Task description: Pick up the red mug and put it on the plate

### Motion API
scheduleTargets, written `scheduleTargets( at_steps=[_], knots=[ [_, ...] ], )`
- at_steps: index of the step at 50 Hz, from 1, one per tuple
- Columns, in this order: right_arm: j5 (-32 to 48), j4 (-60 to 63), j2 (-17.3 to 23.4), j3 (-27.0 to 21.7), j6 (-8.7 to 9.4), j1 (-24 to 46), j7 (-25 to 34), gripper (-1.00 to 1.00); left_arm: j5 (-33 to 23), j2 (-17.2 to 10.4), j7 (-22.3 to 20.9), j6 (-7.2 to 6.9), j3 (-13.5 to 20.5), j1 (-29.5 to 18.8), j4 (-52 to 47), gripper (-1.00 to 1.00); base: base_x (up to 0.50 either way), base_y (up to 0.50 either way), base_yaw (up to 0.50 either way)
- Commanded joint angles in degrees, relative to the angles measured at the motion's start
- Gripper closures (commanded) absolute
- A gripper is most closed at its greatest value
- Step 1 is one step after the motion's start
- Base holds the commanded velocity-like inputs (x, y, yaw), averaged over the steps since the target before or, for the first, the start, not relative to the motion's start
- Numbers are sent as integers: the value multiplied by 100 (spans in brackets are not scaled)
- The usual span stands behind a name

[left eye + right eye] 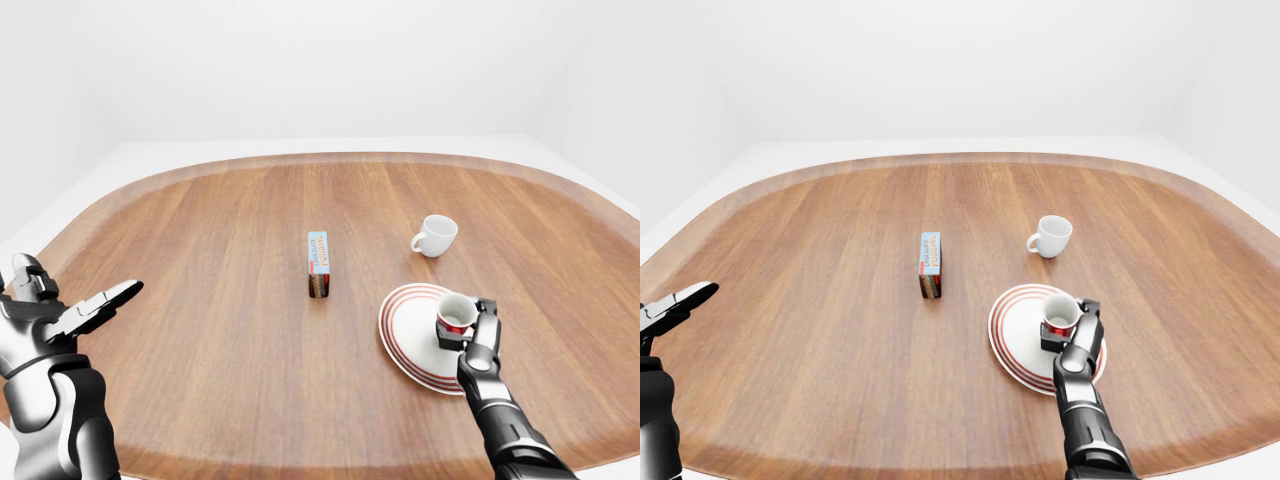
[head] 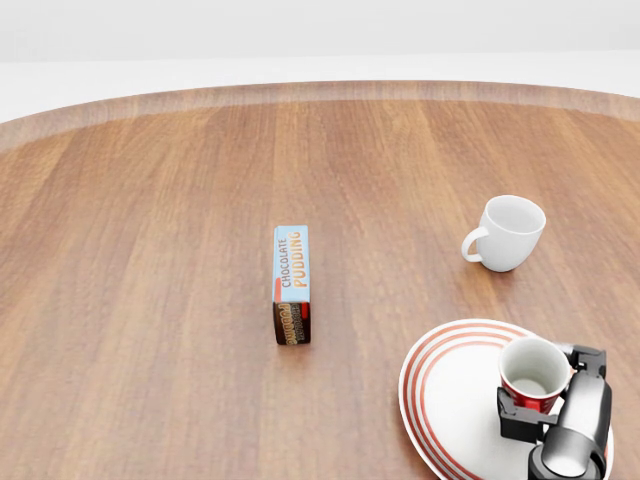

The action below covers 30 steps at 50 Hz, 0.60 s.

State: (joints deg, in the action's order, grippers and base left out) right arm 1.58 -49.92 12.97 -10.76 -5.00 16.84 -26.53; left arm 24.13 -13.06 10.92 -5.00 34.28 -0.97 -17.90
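The table is wood with long, straight grain and a smooth, softly shiny finish. The red mug, the white mug and the red-ringed plate look like smooth ceramic. The pudding box looks like printed cardboard. The right hand and the left hand are both grey with black parts.

My head camera looks down close on the bench; both eye cameras sit farther off, sharing the whole bench and the plate.
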Motion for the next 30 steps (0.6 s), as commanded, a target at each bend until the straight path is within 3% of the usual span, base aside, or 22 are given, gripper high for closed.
scheduleTargets(
  at_steps=[1,4,9,12,14,19,20,30],
  knots=[
    [42,67,-53,34,0,-111,-2,100,-18,10,-4,0,-6,0,0,-100,0,0,0],
    [71,90,-63,55,0,-115,7,100,-29,9,-11,0,-19,-11,46,-100,0,0,0],
    [170,-82,-67,98,0,-45,-19,44,-26,-2,-8,0,-25,-20,74,-100,0,0,0],
    [204,-156,-60,112,0,-12,-36,40,-27,-5,-10,0,-33,-25,100,-100,0,0,0],
    [234,-353,-50,121,0,55,-73,15,-20,-7,-10,0,-31,-21,106,-100,0,0,0],
    [241,-299,-48,134,0,38,-72,1,-22,-4,-11,0,-35,-10,98,-100,0,0,0],
    [256,-338,-46,141,0,57,-80,-15,-19,-5,-10,0,-33,-11,94,-100,0,0,0],
    [289,-360,-52,161,0,79,-72,-39,-17,-8,8,0,-37,-23,67,-100,0,0,0]
  ],
)
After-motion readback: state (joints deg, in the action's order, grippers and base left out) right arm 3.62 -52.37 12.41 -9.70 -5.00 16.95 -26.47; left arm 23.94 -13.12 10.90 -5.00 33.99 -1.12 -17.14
